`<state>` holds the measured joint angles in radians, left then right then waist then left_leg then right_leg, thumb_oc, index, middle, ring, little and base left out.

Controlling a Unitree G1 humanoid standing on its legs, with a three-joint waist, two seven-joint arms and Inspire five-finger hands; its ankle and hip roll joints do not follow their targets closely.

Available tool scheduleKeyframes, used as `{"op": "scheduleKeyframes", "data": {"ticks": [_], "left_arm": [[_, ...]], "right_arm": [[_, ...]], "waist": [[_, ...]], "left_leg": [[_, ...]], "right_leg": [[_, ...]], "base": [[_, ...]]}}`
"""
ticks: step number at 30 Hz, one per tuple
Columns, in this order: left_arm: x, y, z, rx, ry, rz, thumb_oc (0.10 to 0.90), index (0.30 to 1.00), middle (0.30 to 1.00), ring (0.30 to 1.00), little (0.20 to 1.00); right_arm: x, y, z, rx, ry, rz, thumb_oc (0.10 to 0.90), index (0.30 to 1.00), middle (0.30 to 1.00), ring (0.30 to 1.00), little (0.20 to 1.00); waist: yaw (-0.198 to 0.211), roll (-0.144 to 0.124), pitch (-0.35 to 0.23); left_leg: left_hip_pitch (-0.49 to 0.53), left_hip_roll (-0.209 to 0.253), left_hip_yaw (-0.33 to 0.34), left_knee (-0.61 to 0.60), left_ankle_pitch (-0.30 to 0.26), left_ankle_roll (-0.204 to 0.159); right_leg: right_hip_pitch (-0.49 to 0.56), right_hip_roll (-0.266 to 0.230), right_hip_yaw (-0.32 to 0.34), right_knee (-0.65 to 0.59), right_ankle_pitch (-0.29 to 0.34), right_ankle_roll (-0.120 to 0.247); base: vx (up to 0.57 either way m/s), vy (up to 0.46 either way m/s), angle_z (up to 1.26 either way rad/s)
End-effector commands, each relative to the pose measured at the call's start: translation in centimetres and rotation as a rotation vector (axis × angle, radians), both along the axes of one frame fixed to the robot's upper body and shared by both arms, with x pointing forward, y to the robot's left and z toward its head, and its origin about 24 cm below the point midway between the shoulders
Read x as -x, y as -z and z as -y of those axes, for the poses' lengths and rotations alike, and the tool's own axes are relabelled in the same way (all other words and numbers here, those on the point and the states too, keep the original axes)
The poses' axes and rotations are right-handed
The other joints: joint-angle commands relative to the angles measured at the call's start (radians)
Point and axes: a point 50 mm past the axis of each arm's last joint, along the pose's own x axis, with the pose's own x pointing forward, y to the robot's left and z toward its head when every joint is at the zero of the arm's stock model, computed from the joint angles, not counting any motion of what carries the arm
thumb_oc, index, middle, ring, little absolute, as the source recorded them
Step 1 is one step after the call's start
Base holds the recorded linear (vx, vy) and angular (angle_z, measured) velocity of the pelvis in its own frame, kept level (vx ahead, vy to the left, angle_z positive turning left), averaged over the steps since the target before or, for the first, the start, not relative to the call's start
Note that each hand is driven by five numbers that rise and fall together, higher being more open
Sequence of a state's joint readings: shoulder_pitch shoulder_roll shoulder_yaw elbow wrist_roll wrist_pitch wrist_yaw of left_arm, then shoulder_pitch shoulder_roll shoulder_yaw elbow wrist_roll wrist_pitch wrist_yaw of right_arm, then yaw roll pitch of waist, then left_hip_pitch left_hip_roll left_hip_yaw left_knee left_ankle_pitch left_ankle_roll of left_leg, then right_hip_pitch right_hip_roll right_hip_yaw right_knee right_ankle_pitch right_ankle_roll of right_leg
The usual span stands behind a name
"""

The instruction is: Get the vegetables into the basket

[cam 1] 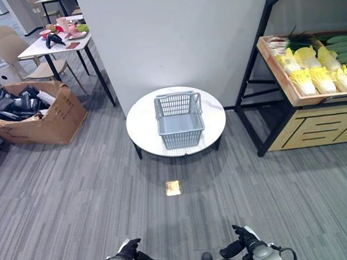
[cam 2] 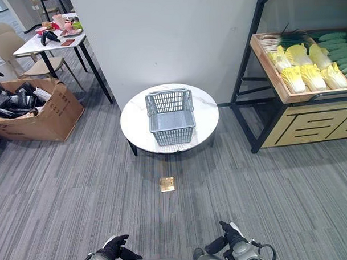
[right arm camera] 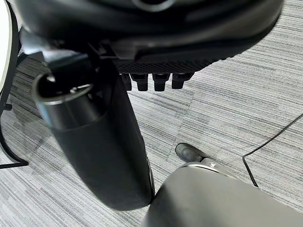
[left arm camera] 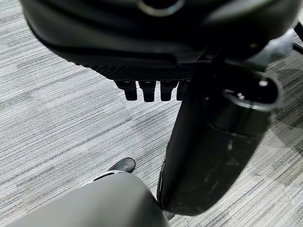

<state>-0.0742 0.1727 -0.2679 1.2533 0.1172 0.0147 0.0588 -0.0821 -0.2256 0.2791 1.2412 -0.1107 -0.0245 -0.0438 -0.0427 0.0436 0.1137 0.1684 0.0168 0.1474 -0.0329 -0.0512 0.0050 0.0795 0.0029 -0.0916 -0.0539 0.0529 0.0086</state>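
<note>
A grey plastic basket [cam 1: 179, 119] stands empty on a round white table [cam 1: 142, 128] straight ahead, its handle raised upright. To the right, a wooden shelf tray [cam 1: 279, 75] holds yellow-white cabbages [cam 1: 309, 75], green cucumbers [cam 1: 342, 49] and some green leeks [cam 1: 296, 43]. My left hand [cam 1: 129, 249] and right hand [cam 1: 244, 237] hang low at the near edge, far from the table and shelf. Both are relaxed and hold nothing. The left wrist view has my left hand's fingers [left arm camera: 147, 90] over bare carpet, and the right wrist view has my right hand's fingers [right arm camera: 156, 81] the same.
Grey carpet lies between me and the table, with a brass floor plate [cam 1: 173, 188] in it. A white partition wall [cam 1: 170, 39] rises behind the table. At the left are a full cardboard box [cam 1: 44, 114], a white desk [cam 1: 56, 47] with items and chairs [cam 1: 11, 50].
</note>
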Motion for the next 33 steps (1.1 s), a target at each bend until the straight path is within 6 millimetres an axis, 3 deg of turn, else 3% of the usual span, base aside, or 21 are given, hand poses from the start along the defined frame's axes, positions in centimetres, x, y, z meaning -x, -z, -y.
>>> {"op": "scheduleKeyframes", "data": {"ticks": [1, 14, 21, 26, 28, 32, 33], "left_arm": [[0.5, 0.0, -1.5, -0.053, 0.017, -0.048, 0.9, 1.0, 1.0, 1.0, 1.0], [0.7, 0.0, -2.0, -0.054, -0.028, -0.052, 0.9, 1.0, 1.0, 1.0, 1.0], [-0.6, -0.5, -2.6, -0.087, 0.018, -0.017, 0.9, 1.0, 1.0, 1.0, 1.0], [-0.9, -0.7, -3.2, -0.098, -0.014, -0.004, 0.9, 1.0, 1.0, 1.0, 1.0], [-0.5, -0.7, -3.6, -0.1, -0.035, -0.02, 0.9, 1.0, 1.0, 1.0, 1.0], [-0.5, -0.8, -4.0, -0.104, -0.037, -0.024, 0.9, 1.0, 1.0, 1.0, 1.0], [-0.9, -0.9, -4.1, -0.106, -0.034, -0.016, 0.9, 1.0, 1.0, 1.0, 1.0]], "right_arm": [[2.5, 0.5, 1.7, 0.077, -0.039, -0.129, 0.9, 1.0, 1.0, 1.0, 1.0], [2.1, 0.5, 1.4, 0.073, -0.046, -0.124, 0.9, 1.0, 1.0, 1.0, 1.0], [1.0, 0.3, 0.8, 0.06, -0.054, -0.088, 0.9, 1.0, 1.0, 1.0, 1.0], [0.2, 0.1, 0.6, 0.04, -0.016, -0.056, 0.9, 1.0, 1.0, 1.0, 1.0], [0.2, 0.1, 0.4, 0.02, 0.006, -0.049, 0.9, 1.0, 1.0, 1.0, 1.0], [-0.1, 0.1, 0.1, 0.006, 0.008, -0.037, 0.9, 1.0, 1.0, 1.0, 1.0], [-0.3, 0.0, 0.0, 0.0, 0.014, -0.027, 0.9, 1.0, 1.0, 1.0, 1.0]], "waist": [[-0.005, -0.059, -0.015], [0.004, -0.084, -0.007], [0.007, -0.107, 0.015], [0.014, -0.116, 0.045], [0.009, -0.12, 0.058], [-0.007, -0.132, 0.075], [-0.026, -0.142, 0.089]], "left_leg": [[-0.029, 0.011, 0.011, -0.054, 0.062, -0.069], [-0.026, -0.008, 0.023, -0.054, 0.046, -0.041], [-0.05, -0.026, 0.036, -0.037, 0.033, -0.019], [-0.053, -0.027, 0.047, -0.037, 0.024, 0.0], [-0.017, -0.03, 0.054, -0.053, 0.013, 0.001], [0.01, -0.03, 0.045, -0.054, -0.007, -0.009], [0.029, -0.029, 0.026, -0.054, -0.019, -0.014]], "right_leg": [[0.036, -0.111, 0.009, -0.033, -0.005, 0.134], [0.021, -0.133, 0.032, -0.021, 0.007, 0.149], [-0.027, -0.159, 0.054, 0.033, 0.011, 0.168], [-0.121, -0.166, 0.056, 0.206, 0.019, 0.191], [-0.18, -0.171, 0.037, 0.28, 0.064, 0.194], [-0.239, -0.152, 0.03, 0.199, 0.11, 0.184], [-0.279, -0.134, 0.05, 0.125, 0.143, 0.192]], "base": [[0.01, 0.041, -0.01], [0.02, 0.053, -0.04], [0.0, 0.098, -0.14], [0.0, 0.088, -0.11], [0.08, 0.063, -0.04], [0.14, -0.02, -0.06], [0.19, -0.034, -0.17]]}}
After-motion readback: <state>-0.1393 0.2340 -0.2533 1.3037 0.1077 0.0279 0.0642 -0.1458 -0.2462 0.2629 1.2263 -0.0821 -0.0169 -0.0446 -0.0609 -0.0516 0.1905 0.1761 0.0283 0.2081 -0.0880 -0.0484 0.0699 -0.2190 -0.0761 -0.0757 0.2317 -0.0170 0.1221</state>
